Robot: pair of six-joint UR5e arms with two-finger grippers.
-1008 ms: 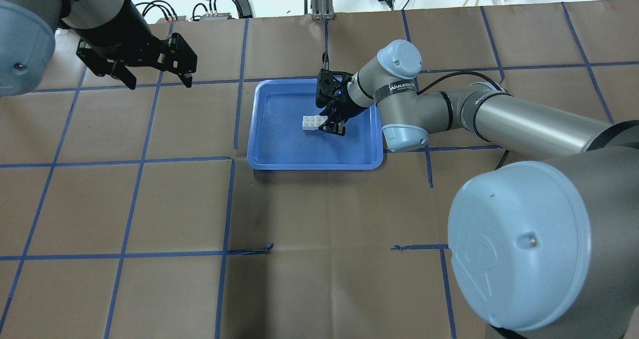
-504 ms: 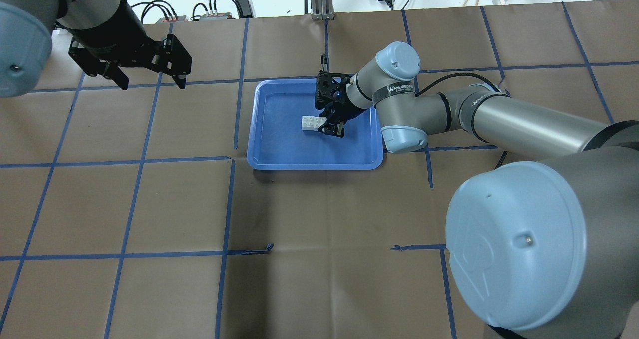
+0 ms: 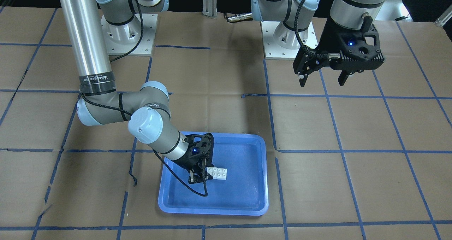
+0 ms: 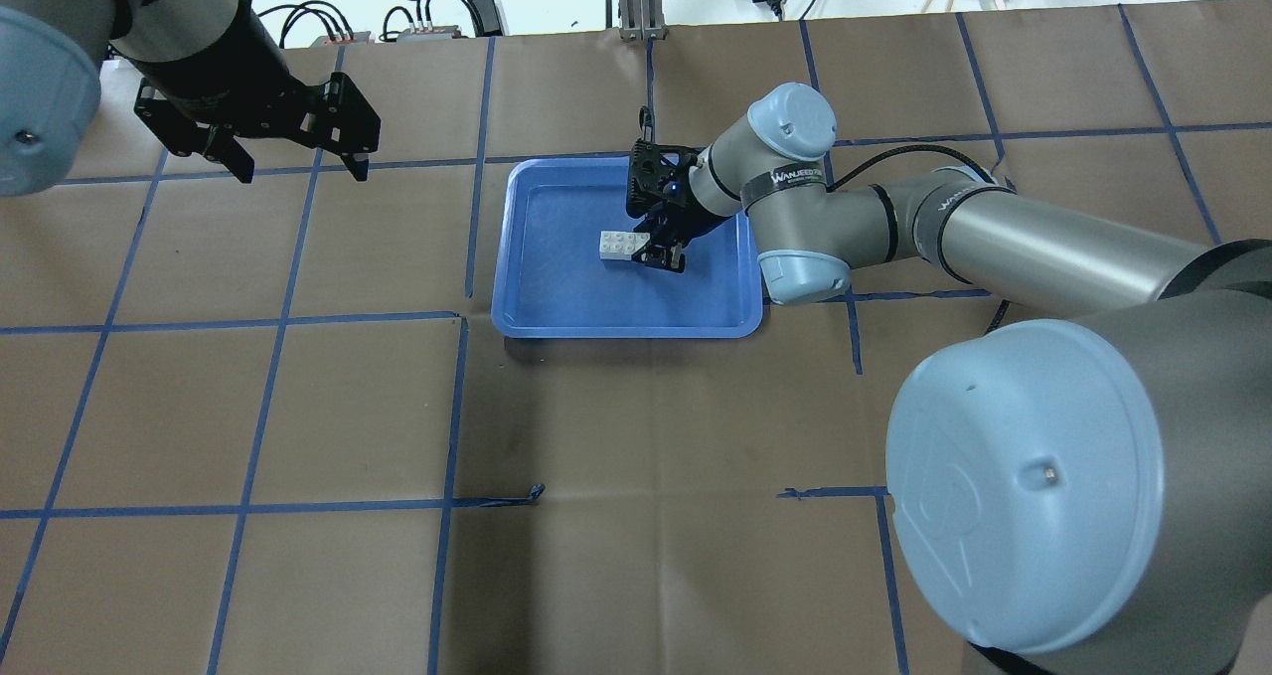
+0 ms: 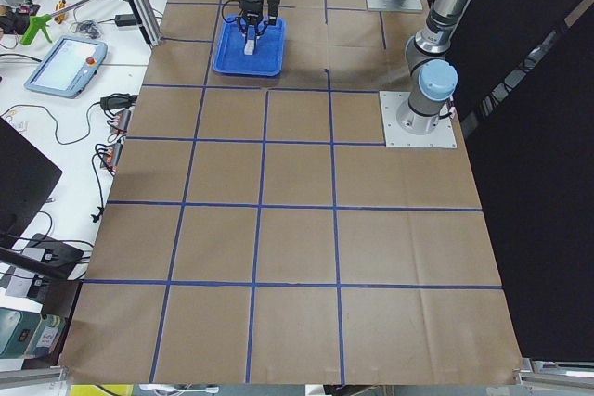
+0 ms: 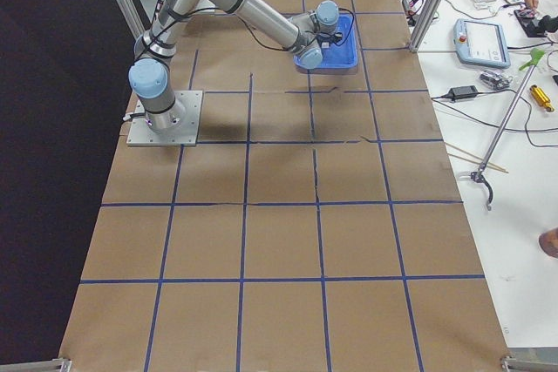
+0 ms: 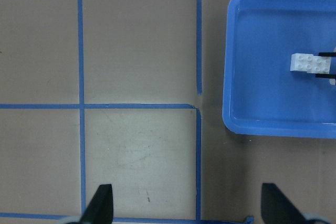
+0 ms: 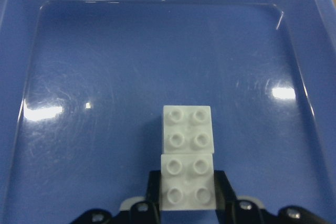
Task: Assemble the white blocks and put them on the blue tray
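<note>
The white blocks (image 4: pixel 621 246) lie end to end on the floor of the blue tray (image 4: pixel 576 292), near its middle. My right gripper (image 4: pixel 664 255) is low in the tray, shut on the nearer block. In the right wrist view its fingers (image 8: pixel 223 182) flank that block, and the other white block (image 8: pixel 187 127) juts out ahead over the tray (image 8: pixel 105 77). The front-facing view shows the same: blocks (image 3: pixel 219 173), right gripper (image 3: pixel 197 178), tray (image 3: pixel 240 194). My left gripper (image 4: pixel 300 170) hangs open and empty well left of the tray, high above the table (image 3: pixel 322 82).
The table is covered in brown paper with a blue tape grid (image 4: pixel 467 317). The left wrist view looks down on the tray's corner (image 7: pixel 262 103) and the blocks (image 7: pixel 310 63). Cables and power supplies (image 4: pixel 427 19) lie beyond the far edge.
My left gripper has hardly moved. My right gripper and the blocks have barely moved.
</note>
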